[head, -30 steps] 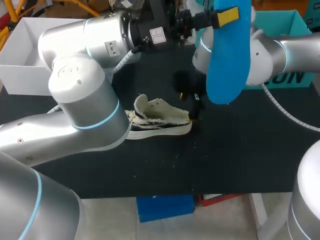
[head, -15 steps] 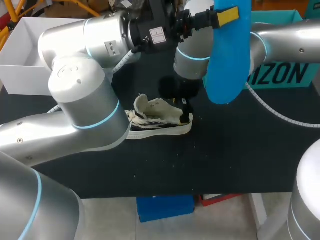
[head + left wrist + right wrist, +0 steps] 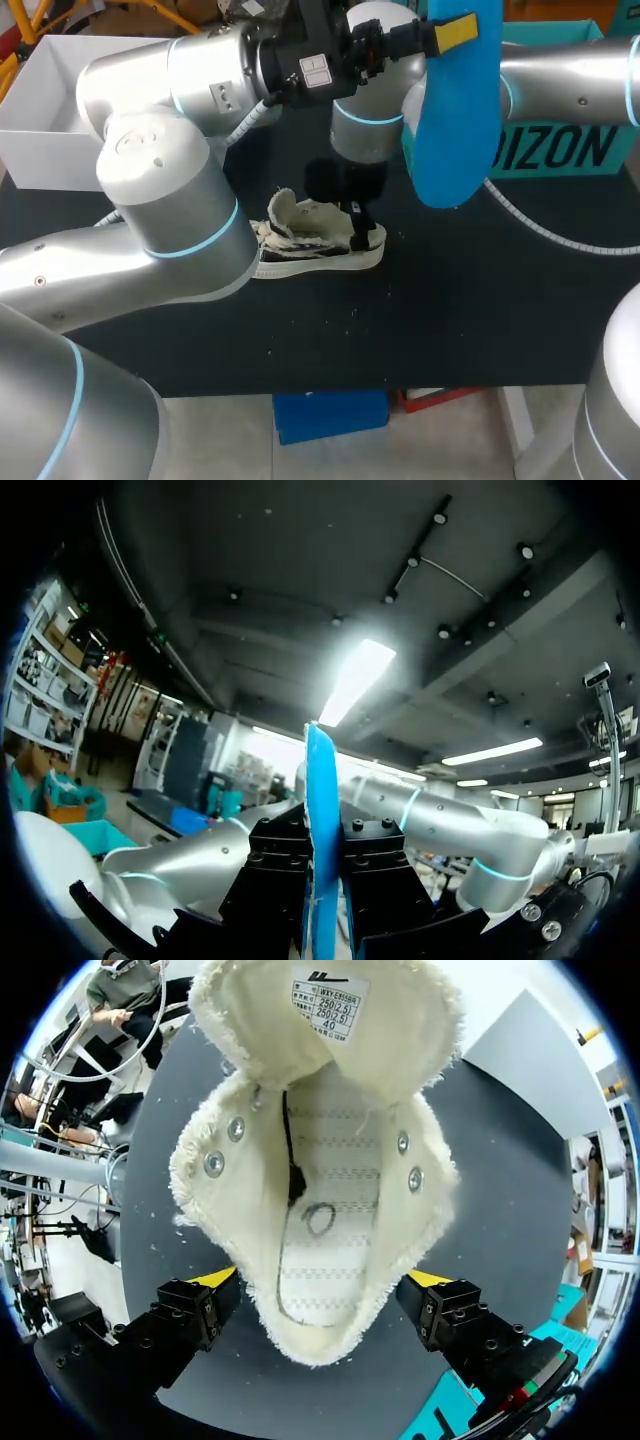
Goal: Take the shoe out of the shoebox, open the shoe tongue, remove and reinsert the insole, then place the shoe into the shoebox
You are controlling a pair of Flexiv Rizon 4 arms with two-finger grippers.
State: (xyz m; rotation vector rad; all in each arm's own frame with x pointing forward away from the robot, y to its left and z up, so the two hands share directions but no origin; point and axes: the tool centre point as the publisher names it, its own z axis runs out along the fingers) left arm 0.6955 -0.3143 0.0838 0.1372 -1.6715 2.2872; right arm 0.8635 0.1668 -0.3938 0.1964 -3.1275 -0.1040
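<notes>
Two spread fingers of my right gripper point(image 3: 322, 1282) straddle the heel of the shoe point(image 3: 320, 1160), toe straight ahead; my left gripper point(image 3: 322, 880) clamps the insole point(image 3: 322, 780) aloft.

The left arm point(image 3: 160, 190) and right arm point(image 3: 570, 70) are silver with pale-blue joint rings and grey ribbed cables; the right gripper point(image 3: 322, 1280) is black, yellow-tipped.

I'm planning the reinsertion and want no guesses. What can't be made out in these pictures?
Toe of the cream frayed-canvas shoe: head view, behind the left arm's elbow.
Inside of the teal cardboard shoebox: head view, blocked by the flat blue insole and the right arm.
The insole's faces: left wrist view, edge-on in the left gripper.
</notes>
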